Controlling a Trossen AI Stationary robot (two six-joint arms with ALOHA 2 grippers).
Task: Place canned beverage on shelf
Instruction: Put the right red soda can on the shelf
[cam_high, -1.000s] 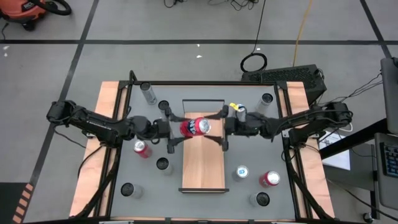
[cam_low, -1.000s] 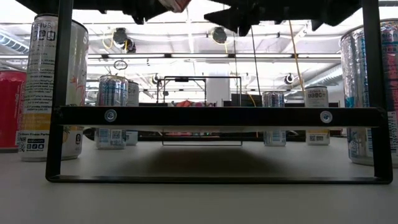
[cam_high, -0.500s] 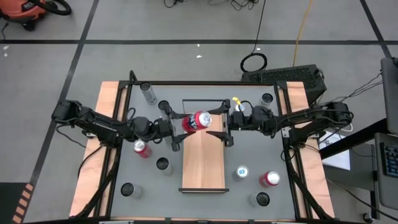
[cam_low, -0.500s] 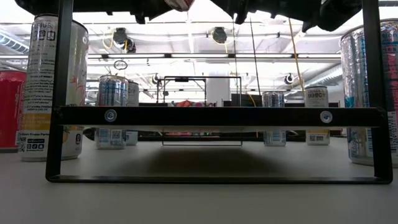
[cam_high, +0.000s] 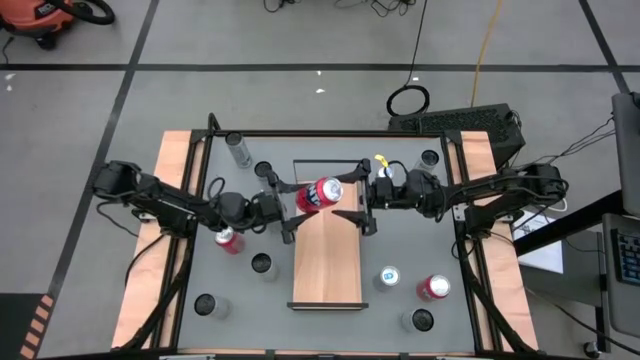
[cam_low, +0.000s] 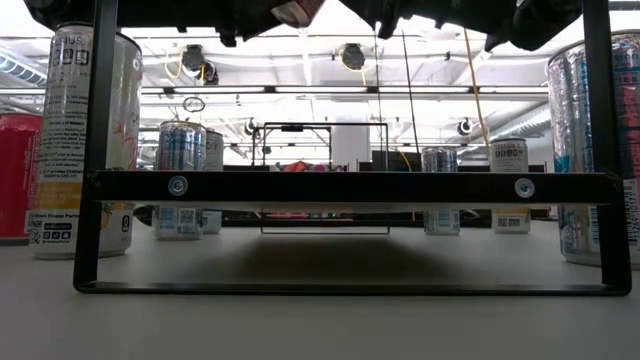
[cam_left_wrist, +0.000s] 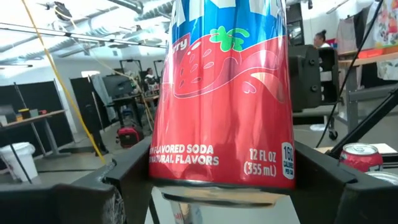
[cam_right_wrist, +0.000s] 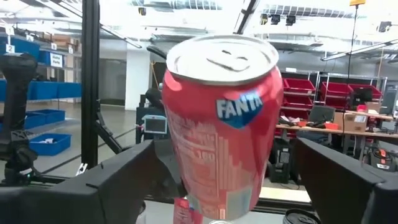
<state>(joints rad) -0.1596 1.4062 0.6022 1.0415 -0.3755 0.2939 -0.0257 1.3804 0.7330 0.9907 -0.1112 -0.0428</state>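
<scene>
From above, the left gripper (cam_high: 300, 198) is clamping the red soda can (cam_high: 322, 194) and holding it over the far end of the shelf (cam_high: 327, 262), close to the wire rail (cam_high: 327, 163). A second ago the right gripper (cam_high: 352, 207) was also at the can. It has since risen a little and is now standing just beside the can with its fingers spread apart. The handover therefore looks still to come, and the left arm alone is carrying the can; closing the right gripper on it is likely the next step.

At table height, the shelf's dark frame (cam_low: 350, 187) is filling the middle, and its board is bearing no can as far as can be seen. Other cans (cam_low: 183, 147) are standing on the table around it.

The left wrist camera is showing the red can (cam_left_wrist: 224, 99) held between that arm's dark fingers (cam_left_wrist: 134, 171).

The right wrist camera is showing the can (cam_right_wrist: 224, 118) tilted, standing free between that gripper's parted fingers (cam_right_wrist: 124, 171).
</scene>
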